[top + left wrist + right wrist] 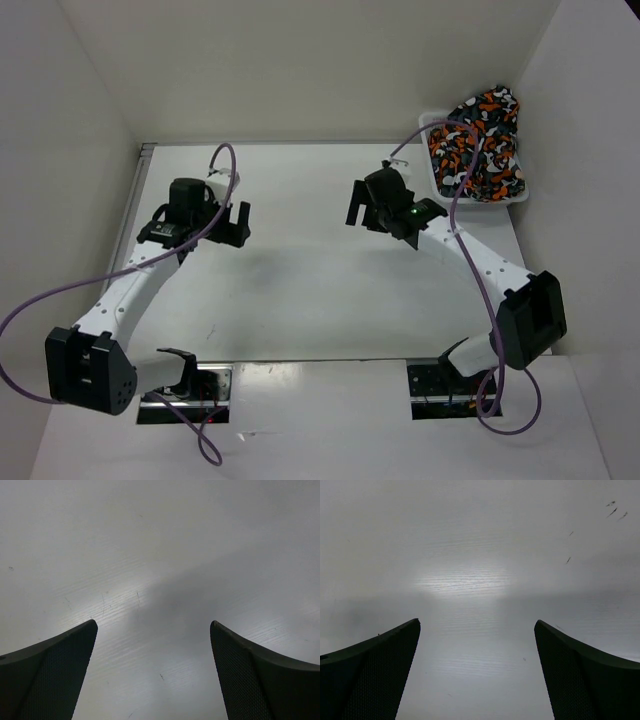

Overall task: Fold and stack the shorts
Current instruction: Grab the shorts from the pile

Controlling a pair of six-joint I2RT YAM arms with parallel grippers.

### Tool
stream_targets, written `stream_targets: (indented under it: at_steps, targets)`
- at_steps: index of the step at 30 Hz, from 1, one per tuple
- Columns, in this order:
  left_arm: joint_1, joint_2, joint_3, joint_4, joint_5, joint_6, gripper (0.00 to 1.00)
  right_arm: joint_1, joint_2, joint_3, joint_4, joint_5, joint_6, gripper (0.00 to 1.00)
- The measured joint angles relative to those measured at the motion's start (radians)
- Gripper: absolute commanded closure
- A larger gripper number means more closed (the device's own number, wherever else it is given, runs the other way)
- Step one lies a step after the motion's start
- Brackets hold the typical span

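The shorts [480,145] are lying heaped in the basket [521,198] at the desk's [300,290] far right corner. The left gripper [230,222] and right gripper [362,212] are hovering released, holding nothing. The fabric is looking soft, light and likely floppy, so pinching an exposed edge seems best.

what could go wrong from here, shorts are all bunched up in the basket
1. The shorts sit bunched in the basket at the far right corner. The open right fingers may pinch several layers at once or drag the basket along.
2. The purple cable of the right arm loops across the basket in the top view and could snag its rim during a reach.
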Motion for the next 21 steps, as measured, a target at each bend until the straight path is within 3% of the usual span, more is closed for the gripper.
stream_targets:
  at_steps: [8,15,18,21]
  targets:
    - [0.000,0.059,0.000,-0.016,-0.003,0.000,0.00,-0.011,-0.022,-0.021,-0.001,0.005,0.011,0.00]
    - [0.000,0.073,0.000,-0.020,0.004,0.000,0.00,-0.091,-0.032,-0.022,-0.012,0.053,0.008,0.00]
    - [0.000,0.088,0.000,-0.021,0.005,0.000,0.00,-0.172,-0.037,-0.021,-0.014,0.068,-0.006,0.00]
    - [0.000,0.093,0.000,-0.027,0.002,0.000,0.00,-0.334,-0.043,0.001,-0.011,0.027,-0.026,0.03]
